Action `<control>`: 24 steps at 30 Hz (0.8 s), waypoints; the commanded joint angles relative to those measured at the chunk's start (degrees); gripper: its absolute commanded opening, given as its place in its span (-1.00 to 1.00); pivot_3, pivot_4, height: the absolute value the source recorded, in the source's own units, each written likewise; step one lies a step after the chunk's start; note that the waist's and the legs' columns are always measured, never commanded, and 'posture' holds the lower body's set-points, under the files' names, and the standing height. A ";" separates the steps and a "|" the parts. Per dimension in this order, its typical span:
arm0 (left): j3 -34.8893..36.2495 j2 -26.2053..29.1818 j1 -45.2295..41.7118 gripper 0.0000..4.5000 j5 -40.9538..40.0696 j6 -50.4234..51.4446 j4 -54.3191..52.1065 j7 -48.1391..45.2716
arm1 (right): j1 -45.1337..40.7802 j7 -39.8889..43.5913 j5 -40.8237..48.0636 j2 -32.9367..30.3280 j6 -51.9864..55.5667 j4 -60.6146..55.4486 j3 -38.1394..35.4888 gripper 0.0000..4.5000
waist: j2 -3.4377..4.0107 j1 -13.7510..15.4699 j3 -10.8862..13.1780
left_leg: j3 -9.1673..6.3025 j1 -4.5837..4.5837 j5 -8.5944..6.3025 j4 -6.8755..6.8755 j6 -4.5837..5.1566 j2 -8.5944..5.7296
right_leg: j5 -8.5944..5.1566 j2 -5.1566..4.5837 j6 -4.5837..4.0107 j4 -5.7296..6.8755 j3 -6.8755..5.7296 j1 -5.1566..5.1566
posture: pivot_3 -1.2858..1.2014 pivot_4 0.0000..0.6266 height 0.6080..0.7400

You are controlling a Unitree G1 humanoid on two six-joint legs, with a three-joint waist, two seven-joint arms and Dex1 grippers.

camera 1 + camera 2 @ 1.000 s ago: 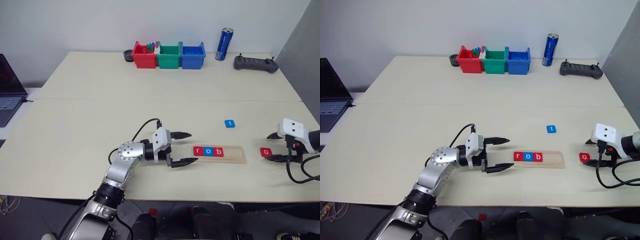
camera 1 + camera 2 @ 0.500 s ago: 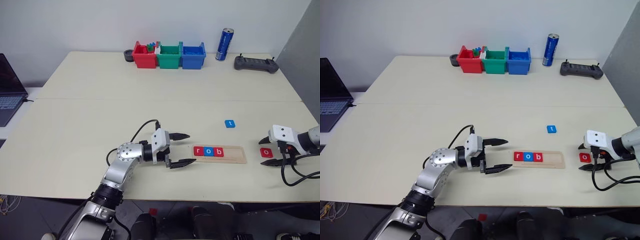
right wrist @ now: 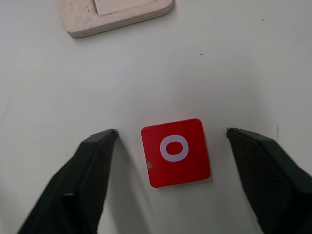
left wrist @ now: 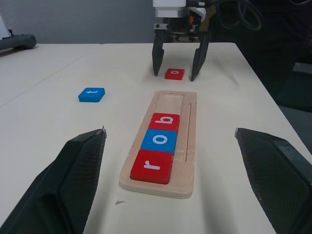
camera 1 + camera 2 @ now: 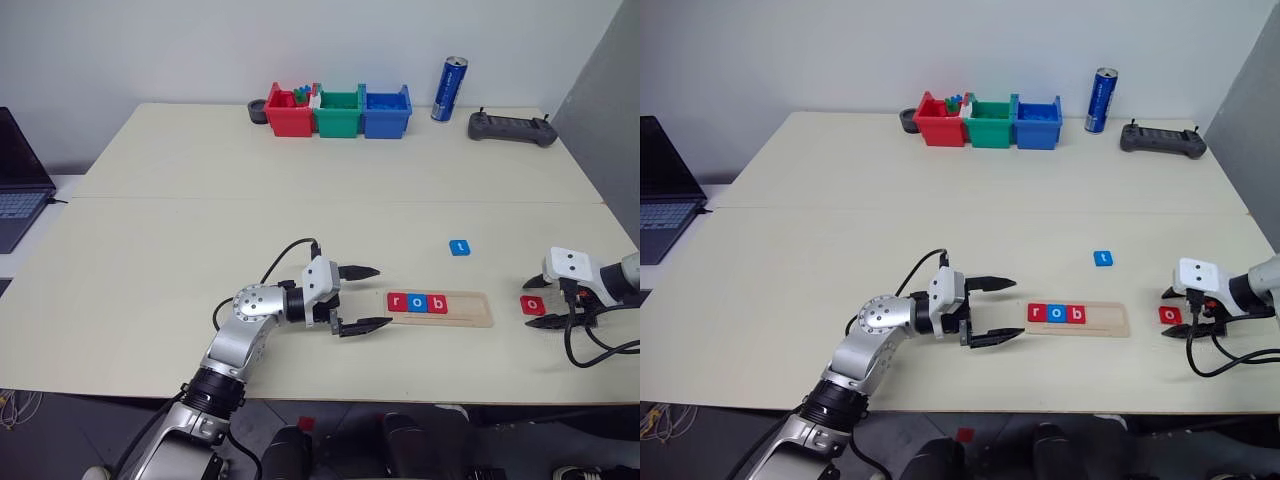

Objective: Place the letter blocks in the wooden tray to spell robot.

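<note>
1. Left hand hasn't budged: fingers spread wide, empty, hovering just off the wooden tray's near end.
2. Tray holds r, o, b; two slots free.
3. Blue t sits loose on the worktop beyond the tray.
4. Right hand has slid in over the red o, fingers straddling it and starting to narrow, not touching yet. Pickup looks close.

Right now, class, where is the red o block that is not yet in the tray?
The red o block lies flat on the table, just past the wooden tray's right end, between the right hand's open fingers without touching them.
</note>
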 commanded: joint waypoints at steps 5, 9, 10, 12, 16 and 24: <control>0.08 -0.17 -1.44 1.00 -0.42 -0.37 -0.61 -0.47 | -0.59 2.29 1.33 -0.49 2.49 -3.29 -1.44 -0.36 | 0.00 -0.03 0.00 | 0.00 0.01 0.00 0.02 0.00 0.00 | 0.00 0.00 0.00 0.03 0.00 0.00 | 0.03 -0.52 1.00; 0.21 -0.14 -1.89 1.00 -0.40 -0.42 -0.23 -0.60 | -0.54 3.03 4.98 -0.05 9.77 -11.47 -2.93 -0.36 | 0.01 -0.11 0.00 | 0.00 0.01 0.00 0.02 0.00 0.00 | 0.00 0.00 0.00 0.07 0.01 -0.01 | 0.03 -0.52 1.00; 0.28 -0.11 -2.01 1.00 -0.42 -0.45 -0.08 -0.66 | -0.43 2.91 6.25 0.32 12.39 -14.21 -3.36 -0.36 | 0.01 -0.13 0.00 | 0.00 0.01 0.00 0.02 0.00 0.00 | 0.00 0.00 0.00 0.08 0.01 -0.02 | 0.03 -0.52 1.00; 0.27 -0.09 -2.08 1.00 -0.44 -0.42 -0.07 -0.71 | 0.29 1.83 8.10 1.12 16.62 -19.39 -4.01 -0.36 | 0.01 -0.10 0.00 | -0.01 0.01 0.00 0.03 0.00 0.00 | 0.00 0.01 0.00 0.09 0.01 -0.02 | 0.03 -0.52 1.00; 0.20 0.03 -2.24 1.00 -0.52 -0.23 -0.13 -1.01 | 2.55 -2.24 10.01 3.75 21.96 -28.64 -4.60 -0.36 | 0.00 0.20 0.00 | -0.08 -0.03 0.00 0.04 0.00 -0.01 | 0.00 0.00 0.00 0.09 -0.04 -0.01 | 0.03 -0.52 1.00; 0.28 0.14 -2.54 1.00 -0.40 -0.18 0.01 -1.22 | 6.33 -5.40 10.13 5.56 25.24 -36.06 -4.25 -0.36 | 0.00 0.43 0.00 | -0.07 -0.06 0.00 0.07 0.00 -0.03 | 0.00 -0.02 0.01 0.08 -0.05 -0.02 | 0.03 -0.52 1.00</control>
